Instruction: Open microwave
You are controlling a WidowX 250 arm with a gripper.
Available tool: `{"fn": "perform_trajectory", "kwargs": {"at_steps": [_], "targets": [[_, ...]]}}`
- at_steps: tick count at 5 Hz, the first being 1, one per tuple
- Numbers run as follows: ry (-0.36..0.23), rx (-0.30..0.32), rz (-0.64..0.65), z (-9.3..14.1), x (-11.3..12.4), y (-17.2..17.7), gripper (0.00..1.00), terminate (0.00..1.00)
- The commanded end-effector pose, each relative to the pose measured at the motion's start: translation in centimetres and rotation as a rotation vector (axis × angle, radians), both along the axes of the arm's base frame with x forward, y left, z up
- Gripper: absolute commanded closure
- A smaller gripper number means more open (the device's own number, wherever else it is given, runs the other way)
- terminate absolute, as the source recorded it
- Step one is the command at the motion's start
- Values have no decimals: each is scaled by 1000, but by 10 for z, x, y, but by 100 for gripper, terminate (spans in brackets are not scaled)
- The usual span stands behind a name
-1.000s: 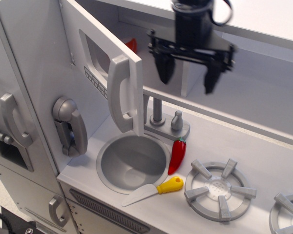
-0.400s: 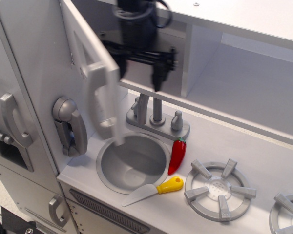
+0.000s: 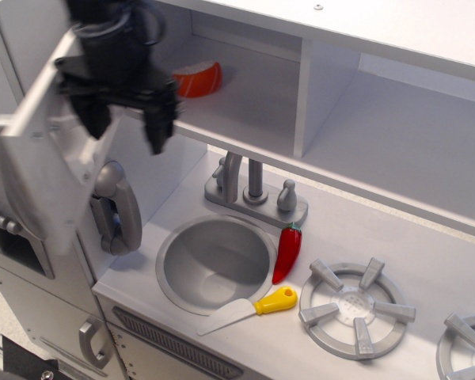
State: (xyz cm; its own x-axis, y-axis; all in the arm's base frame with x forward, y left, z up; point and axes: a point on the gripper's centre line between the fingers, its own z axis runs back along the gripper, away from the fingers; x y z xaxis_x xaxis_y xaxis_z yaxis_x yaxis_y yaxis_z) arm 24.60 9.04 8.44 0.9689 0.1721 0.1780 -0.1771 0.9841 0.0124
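Note:
The microwave door [image 3: 41, 170] is light grey and swung far out to the left, blurred by motion. Its window and handle do not show clearly. The open microwave compartment [image 3: 245, 95] sits under the top shelf, with an orange and white toy [image 3: 196, 79] inside at the back. My black gripper [image 3: 127, 127] hangs at the upper left, right beside the door's inner face. Its two fingers are spread apart with nothing between them. I cannot tell whether the left finger [image 3: 93, 120] touches the door.
A grey toy phone [image 3: 115, 207] hangs on the wall below the gripper. The round sink [image 3: 174, 237] and faucet [image 3: 253, 188] lie to the right. A red chili [image 3: 287, 252] and a yellow-handled knife [image 3: 249, 310] lie by the sink. A stove burner [image 3: 356, 307] is at the right.
The gripper has moved from right of the door across to the far left. The door has swung from partly open to wide open, uncovering the compartment and the orange toy.

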Motion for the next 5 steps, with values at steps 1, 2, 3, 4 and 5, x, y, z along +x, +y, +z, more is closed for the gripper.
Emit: {"fn": "perform_trajectory", "kwargs": {"at_steps": [1, 2, 3, 4, 5], "targets": [[-51, 16, -47, 21, -17, 22, 0, 0], [-58, -71, -68, 46, -16, -2, 0, 0], [-80, -117, -57, 87, 5, 8, 0, 0], [-80, -117, -57, 87, 5, 8, 0, 0], [-80, -117, -57, 87, 5, 8, 0, 100]]}}
